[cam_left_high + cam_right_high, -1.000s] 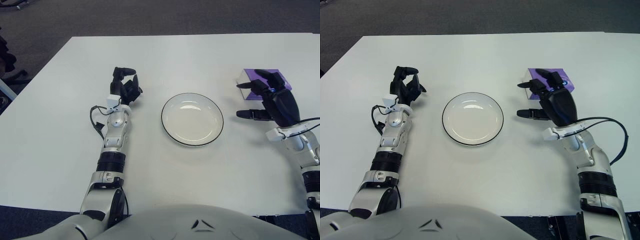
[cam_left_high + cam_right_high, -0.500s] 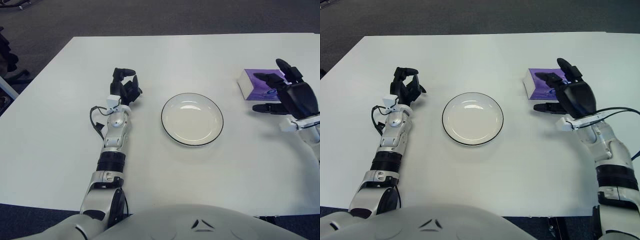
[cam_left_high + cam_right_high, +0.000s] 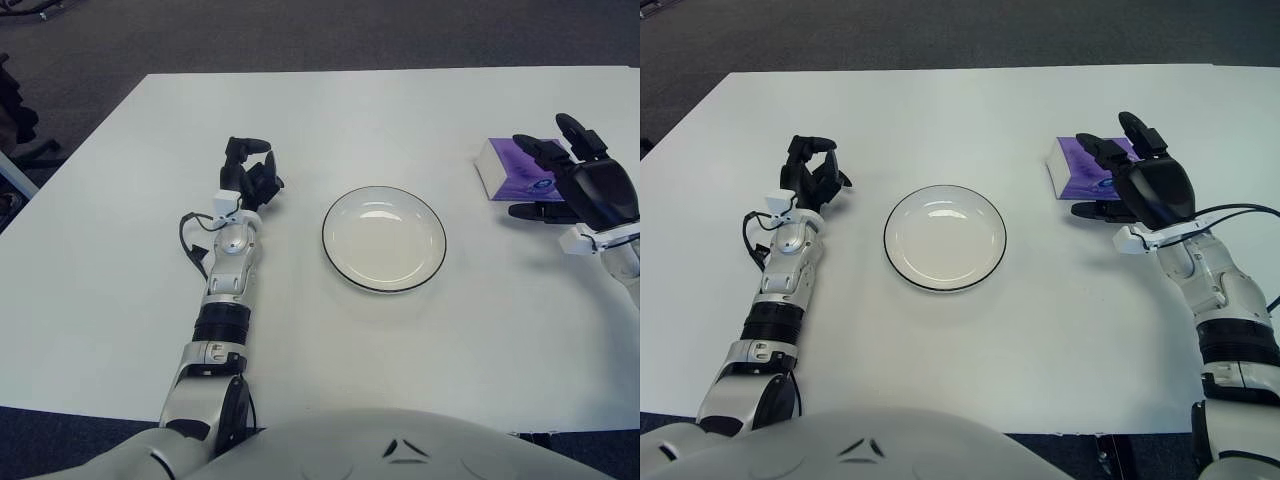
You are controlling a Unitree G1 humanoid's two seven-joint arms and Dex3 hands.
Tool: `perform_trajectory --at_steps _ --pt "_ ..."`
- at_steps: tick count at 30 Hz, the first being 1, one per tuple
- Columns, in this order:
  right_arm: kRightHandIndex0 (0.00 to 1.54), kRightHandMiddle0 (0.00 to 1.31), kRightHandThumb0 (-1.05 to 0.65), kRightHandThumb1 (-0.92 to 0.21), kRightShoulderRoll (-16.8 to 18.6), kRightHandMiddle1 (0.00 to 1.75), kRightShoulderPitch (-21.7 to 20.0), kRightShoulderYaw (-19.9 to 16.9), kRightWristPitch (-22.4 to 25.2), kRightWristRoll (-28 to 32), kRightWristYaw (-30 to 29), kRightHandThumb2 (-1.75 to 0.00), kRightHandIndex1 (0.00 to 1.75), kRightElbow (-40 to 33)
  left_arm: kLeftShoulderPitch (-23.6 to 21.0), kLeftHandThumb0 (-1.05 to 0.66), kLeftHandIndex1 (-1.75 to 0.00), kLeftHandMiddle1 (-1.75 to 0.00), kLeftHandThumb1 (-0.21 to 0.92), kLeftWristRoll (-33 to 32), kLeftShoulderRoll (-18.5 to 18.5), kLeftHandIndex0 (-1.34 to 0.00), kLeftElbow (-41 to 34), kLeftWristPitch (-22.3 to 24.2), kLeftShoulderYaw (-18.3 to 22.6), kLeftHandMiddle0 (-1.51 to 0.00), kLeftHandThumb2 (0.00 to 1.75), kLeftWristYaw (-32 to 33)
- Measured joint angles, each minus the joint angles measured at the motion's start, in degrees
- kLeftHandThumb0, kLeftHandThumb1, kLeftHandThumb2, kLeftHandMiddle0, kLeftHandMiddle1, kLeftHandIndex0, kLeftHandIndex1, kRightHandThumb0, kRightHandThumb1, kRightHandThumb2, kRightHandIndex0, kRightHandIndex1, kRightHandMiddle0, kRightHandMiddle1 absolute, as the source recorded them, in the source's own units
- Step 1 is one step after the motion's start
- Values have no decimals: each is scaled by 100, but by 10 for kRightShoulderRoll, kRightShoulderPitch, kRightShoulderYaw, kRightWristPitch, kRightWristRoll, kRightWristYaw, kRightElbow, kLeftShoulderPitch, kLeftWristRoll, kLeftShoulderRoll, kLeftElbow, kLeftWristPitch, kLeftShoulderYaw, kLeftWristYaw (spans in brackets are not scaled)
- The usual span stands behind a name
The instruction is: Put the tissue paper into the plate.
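Left eye view: wide white tabletop point(image 3: 400, 110) with a round white ceramic plate with a thin dark rim point(image 3: 384, 239) set near the middle, nothing on it.

Purple rectangular tissue paper pack with a white end face point(image 3: 1080, 166) lies flat on the table, well to the right of the plate and apart from it. Not in the plate.

Right hand point(image 3: 1145, 186): black, three-fingered, positioned over the near right part of the tissue pack. Fingers point(image 3: 1137, 131) spread and extended above the pack's top; thumb points left along the table just in front of the pack's near edge. Fingers are not closed around the pack; contact between fingers and pack cannot be determined from either view. White wrist and forearm run back toward the lower right, with a dark cable looping off the wrist.

Left hand point(image 3: 250, 172): resting on the table to the left of the plate, apart from it. Fingers curled inward, holding nothing. Forearm lies flat on the table, running back toward the robot's body at the bottom edge.
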Motion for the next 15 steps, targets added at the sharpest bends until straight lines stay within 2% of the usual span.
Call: perform_trajectory --at_steps 7,15 --pt "8 21 -105 -92 -23 1 -34 21 9 1 27 -38 0 24 0 -37 -175 -175 76 0 1 -30 3 -1 0 -87 73 0" --pt "5 17 -105 -92 -30 0 -73 45 27 9 79 -46 0 50 -1 -37 -175 -175 75 0 2 -30 5 -3 0 -87 74 0"
